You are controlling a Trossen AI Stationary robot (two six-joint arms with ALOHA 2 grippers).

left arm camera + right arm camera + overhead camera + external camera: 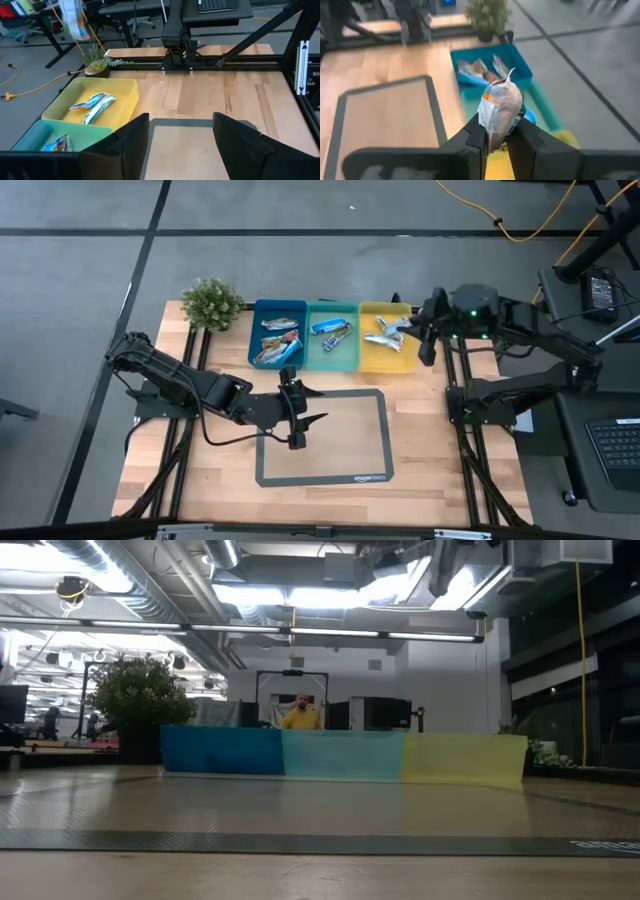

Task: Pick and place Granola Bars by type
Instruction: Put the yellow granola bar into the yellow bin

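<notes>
- Right gripper (497, 134) is up over the yellow bin (388, 363) at the table's back edge, fingers pinched on a crinkly silver-and-orange foil granola bar (500, 112) standing on end between them.
- Left gripper (303, 412) sits over the dark-bordered mat (322, 436) mid-table, its two blocky black fingers spread wide with nothing between them.
- Three rectangular plastic bins stand side by side along the back edge: blue bin (277, 332), teal bin (332, 350), then the yellow one.
- Shiny flat bars lie in each: multicoloured wrappers in blue, blue-and-white in teal, silver in yellow.
- A small bushy potted plant (211, 303) stands at the back left corner of the pale wooden table (420, 440).
</notes>
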